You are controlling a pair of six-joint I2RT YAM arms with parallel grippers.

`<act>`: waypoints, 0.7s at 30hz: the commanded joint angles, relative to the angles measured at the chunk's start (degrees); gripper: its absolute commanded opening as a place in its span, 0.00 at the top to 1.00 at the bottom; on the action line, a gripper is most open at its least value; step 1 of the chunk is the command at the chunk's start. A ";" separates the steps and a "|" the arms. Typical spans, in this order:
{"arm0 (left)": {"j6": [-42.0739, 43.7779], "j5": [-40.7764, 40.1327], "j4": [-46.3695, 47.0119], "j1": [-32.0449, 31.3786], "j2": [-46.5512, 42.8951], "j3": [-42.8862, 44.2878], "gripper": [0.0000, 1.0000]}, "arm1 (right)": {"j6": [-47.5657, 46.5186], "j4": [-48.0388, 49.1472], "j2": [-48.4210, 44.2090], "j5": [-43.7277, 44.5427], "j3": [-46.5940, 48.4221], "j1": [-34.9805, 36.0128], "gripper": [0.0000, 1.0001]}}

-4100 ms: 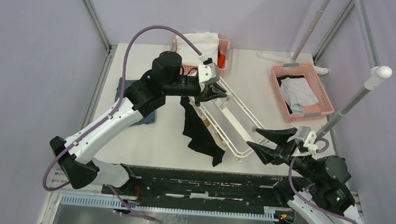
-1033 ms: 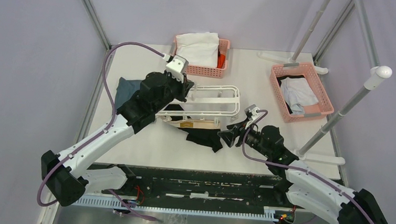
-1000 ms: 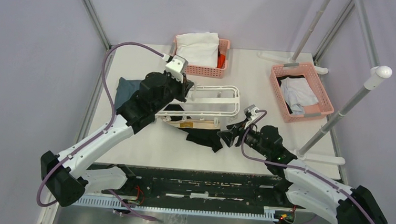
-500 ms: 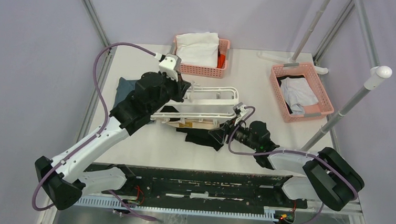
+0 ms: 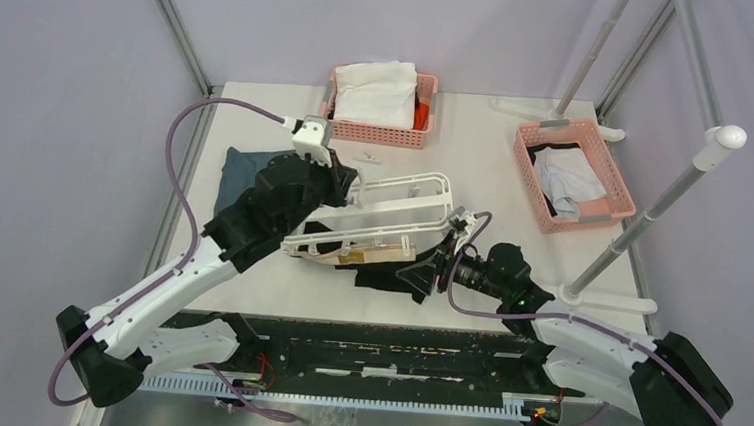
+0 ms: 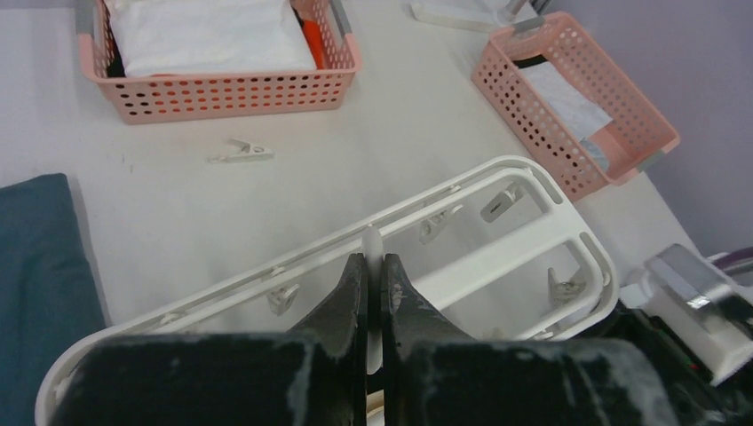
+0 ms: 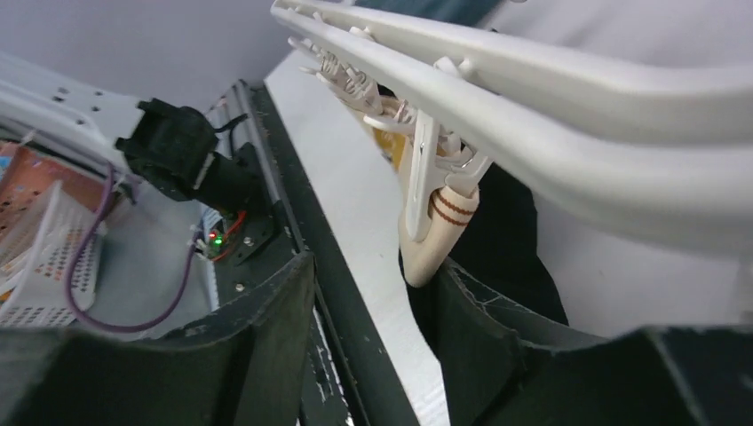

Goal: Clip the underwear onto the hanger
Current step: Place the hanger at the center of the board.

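Left gripper (image 6: 374,266): jaws pressed together on a thin upright bar of the white plastic rectangular frame hanger (image 6: 497,257), holding the frame tilted above the table. Right gripper (image 7: 373,275): jaws parted about halfway with nothing gripped, set under the frame's near rail. A white dangling clip (image 7: 432,182) with a tan striped tip of fabric in its mouth hangs in the gap, close to one finger (image 7: 497,342). Black soft-fabric boxer-brief underwear (image 5: 389,274), tan waistband (image 5: 375,254): hanging by its waistband from the clips of the near rail, between the two arms. Folded blue-grey cloth (image 6: 40,284): beside the left arm. Two pink mesh baskets: one (image 6: 231,93) with a white garment (image 6: 209,35) at the far edge, one (image 5: 573,175) at the right. Loose white clip (image 6: 240,153): on the table near the far basket.
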 commanded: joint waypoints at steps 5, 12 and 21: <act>0.31 -1.69 21.99 -0.32 9.62 -8.03 0.97 | -4.16 -28.70 -16.30 25.43 -2.30 0.19 0.35; 4.57 -2.53 33.44 0.08 16.70 -10.54 0.97 | -6.80 -37.90 -21.71 34.62 -1.11 0.04 0.33; 6.62 -1.97 32.57 1.70 23.68 -7.42 0.56 | -6.69 -38.56 -13.80 32.58 3.18 -0.73 0.32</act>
